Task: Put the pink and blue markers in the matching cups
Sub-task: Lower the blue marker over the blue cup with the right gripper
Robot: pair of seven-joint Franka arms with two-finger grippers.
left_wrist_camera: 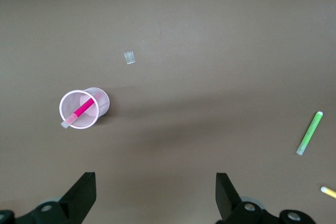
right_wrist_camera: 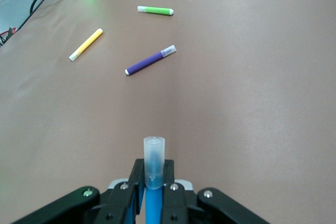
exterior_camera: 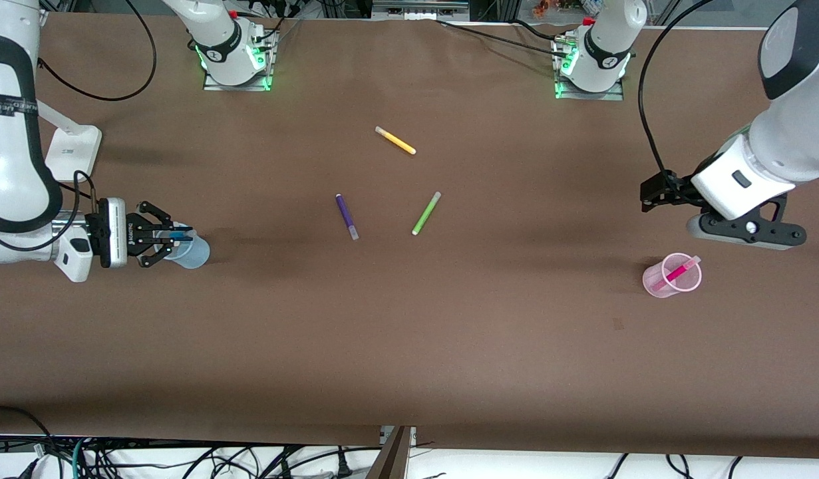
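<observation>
**Blue marker held over its cup; pink one already home**

The right gripper (exterior_camera: 173, 234), at the right arm's end of the tabletop (exterior_camera: 409, 332), has its fingers closed on the blue marker (right_wrist_camera: 153, 182) and holds it over the pale blue cup (exterior_camera: 191, 250). In the right wrist view the marker's greyish cap juts out past the fingers, so the grip sits on the blue barrel below the cap. The front view does not settle whether the marker's tip is inside the rim yet.

The pink marker (exterior_camera: 675, 273) leans inside the pale pink cup (exterior_camera: 672, 276) at the left arm's end of the tabletop. The left gripper (left_wrist_camera: 155, 192) hangs above the tabletop beside that cup, its fingers spread wide and holding nothing; this arm waits.

Judged as handling goes, the marker is light, stiff and smooth-sided, so a modest squeeze mid-barrel should do; gripping on the cap risks pulling it loose or letting the pen pivot. The cups look thin, light and easy to tip, and each is shorter than a marker, so the pen will end up leaning on the rim. A low, gentle release would keep the blue cup from being knocked over.

The purple marker (exterior_camera: 346, 216), green marker (exterior_camera: 426, 213) and yellow marker (exterior_camera: 395, 140) lie mid-tabletop, well apart from both cups.
</observation>
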